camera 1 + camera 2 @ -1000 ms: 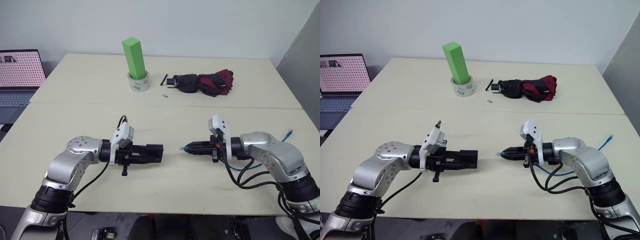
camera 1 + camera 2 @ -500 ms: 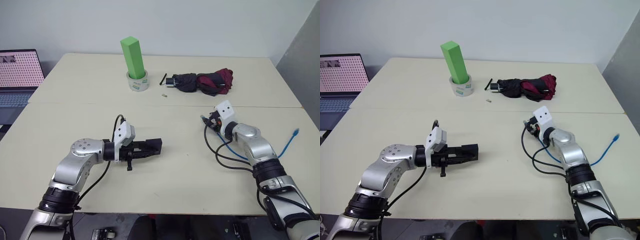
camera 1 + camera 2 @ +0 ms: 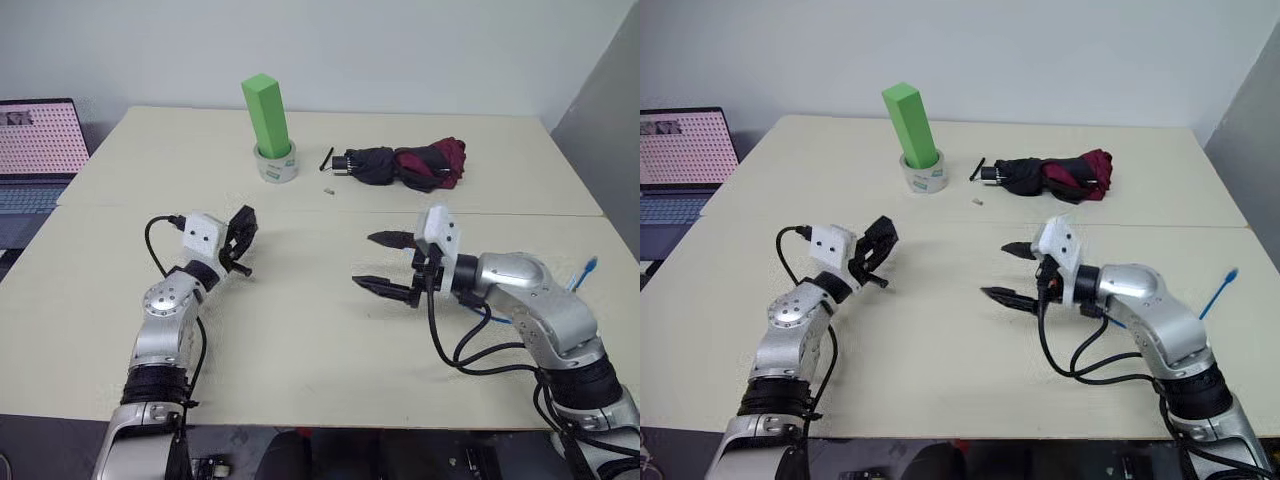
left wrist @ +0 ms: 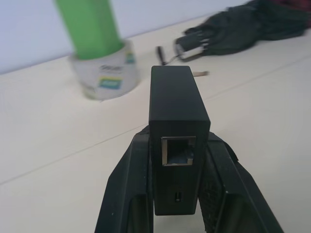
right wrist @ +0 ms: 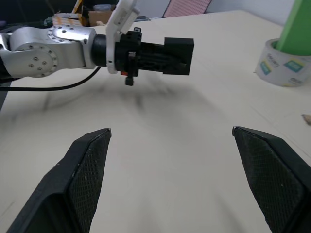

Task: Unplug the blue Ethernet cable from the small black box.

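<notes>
With its port empty, the small black box [image 4: 178, 145] sits clamped in the left end effector [image 3: 238, 238]. Right end effector [image 3: 385, 262] gapes wide, holding nothing; the blue Ethernet cable [image 3: 583, 270] lies beside that arm on the counter [image 3: 330, 340]. Unplugging looks done; next, set box down.

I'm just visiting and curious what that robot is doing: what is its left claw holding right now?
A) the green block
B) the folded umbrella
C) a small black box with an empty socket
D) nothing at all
C: the left wrist view shows the left gripper with its fingers closed on the sides of the small black box, whose port has nothing plugged in.
</notes>
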`<state>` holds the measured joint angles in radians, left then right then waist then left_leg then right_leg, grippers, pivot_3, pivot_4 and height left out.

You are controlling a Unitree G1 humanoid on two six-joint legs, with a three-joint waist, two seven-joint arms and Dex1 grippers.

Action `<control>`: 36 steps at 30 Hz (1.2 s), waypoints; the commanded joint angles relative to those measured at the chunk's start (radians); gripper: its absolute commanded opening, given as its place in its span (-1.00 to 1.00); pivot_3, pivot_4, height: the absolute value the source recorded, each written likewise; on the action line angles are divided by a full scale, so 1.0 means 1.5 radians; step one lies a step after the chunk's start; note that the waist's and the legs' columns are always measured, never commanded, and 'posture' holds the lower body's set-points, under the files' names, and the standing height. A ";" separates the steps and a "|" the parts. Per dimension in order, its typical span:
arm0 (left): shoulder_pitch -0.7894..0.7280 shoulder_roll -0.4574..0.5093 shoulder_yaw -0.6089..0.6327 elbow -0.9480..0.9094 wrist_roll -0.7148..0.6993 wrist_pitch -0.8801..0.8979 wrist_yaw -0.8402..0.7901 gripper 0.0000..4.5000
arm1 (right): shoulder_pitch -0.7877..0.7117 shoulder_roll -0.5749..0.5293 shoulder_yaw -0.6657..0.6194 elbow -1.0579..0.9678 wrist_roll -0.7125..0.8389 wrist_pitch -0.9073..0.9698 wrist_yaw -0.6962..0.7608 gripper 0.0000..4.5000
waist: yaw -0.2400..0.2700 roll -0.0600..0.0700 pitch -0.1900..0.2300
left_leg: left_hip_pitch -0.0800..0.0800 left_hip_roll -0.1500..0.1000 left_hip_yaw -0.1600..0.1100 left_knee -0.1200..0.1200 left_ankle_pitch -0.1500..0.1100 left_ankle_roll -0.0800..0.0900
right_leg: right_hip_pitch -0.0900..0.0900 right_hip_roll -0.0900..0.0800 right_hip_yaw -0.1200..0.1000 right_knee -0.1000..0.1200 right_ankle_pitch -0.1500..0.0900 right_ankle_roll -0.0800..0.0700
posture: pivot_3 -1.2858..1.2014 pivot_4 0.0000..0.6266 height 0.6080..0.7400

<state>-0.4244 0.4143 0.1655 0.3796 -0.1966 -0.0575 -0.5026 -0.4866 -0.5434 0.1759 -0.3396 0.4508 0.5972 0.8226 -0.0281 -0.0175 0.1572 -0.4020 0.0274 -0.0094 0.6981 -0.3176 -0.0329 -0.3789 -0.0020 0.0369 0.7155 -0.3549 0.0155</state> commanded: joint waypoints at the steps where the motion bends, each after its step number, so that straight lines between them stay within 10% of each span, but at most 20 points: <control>1: -0.028 -0.013 0.030 0.042 -0.006 -0.031 0.041 -0.65 | -0.020 0.004 0.002 -0.015 -0.014 0.003 -0.012 0.88 | 0.002 0.000 0.000 | 0.000 0.000 0.000 0.000 0.000 0.000 | 0.000 0.000 0.000 0.000 0.000 0.000 | 0.03 -0.52 1.00; 4: -0.027 -0.020 0.029 0.059 -0.008 -0.035 0.039 -0.65 | -0.021 0.005 0.006 -0.013 -0.022 0.004 -0.018 0.88 | 0.000 -0.001 0.000 | 0.000 0.000 0.000 0.000 0.000 0.000 | 0.000 0.000 0.000 0.000 0.000 0.000 | 0.03 -0.52 1.00; 5: -0.026 -0.026 0.033 0.061 -0.016 -0.031 0.040 -0.33 | -0.021 0.006 0.007 -0.014 -0.025 0.004 -0.019 0.92 | 0.000 -0.001 0.000 | 0.000 0.000 0.000 0.000 0.000 0.000 | 0.000 0.000 0.000 0.000 0.000 0.000 | 0.03 -0.52 1.00; 17: 0.067 -0.025 0.029 -0.037 -0.032 0.040 0.030 0.70 | -0.013 0.011 0.009 -0.029 -0.033 0.020 -0.032 0.92 | -0.001 -0.001 0.000 | 0.000 0.000 0.000 0.000 0.000 0.000 | 0.000 0.000 -0.001 0.000 0.000 0.000 | 0.03 -0.52 1.00; 36: 0.284 0.198 0.095 -0.468 -0.123 0.317 -0.113 0.70 | 0.184 -0.077 -0.193 -0.042 -0.012 0.027 -0.081 0.92 | 0.000 0.000 0.000 | 0.002 0.000 -0.002 -0.001 -0.001 0.002 | 0.003 0.000 -0.002 -0.002 0.000 0.000 | 0.03 -0.52 1.00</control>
<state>-0.0025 0.6846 0.2682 -0.2745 -0.3471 0.4004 -0.6479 -0.2255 -0.6361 -0.0623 -0.3721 0.4147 0.6402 0.6967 -0.0282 -0.0179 0.1569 -0.3993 0.0271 -0.0124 0.6962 -0.3194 -0.0298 -0.3738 -0.0025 0.0346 0.7131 -0.3549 0.0156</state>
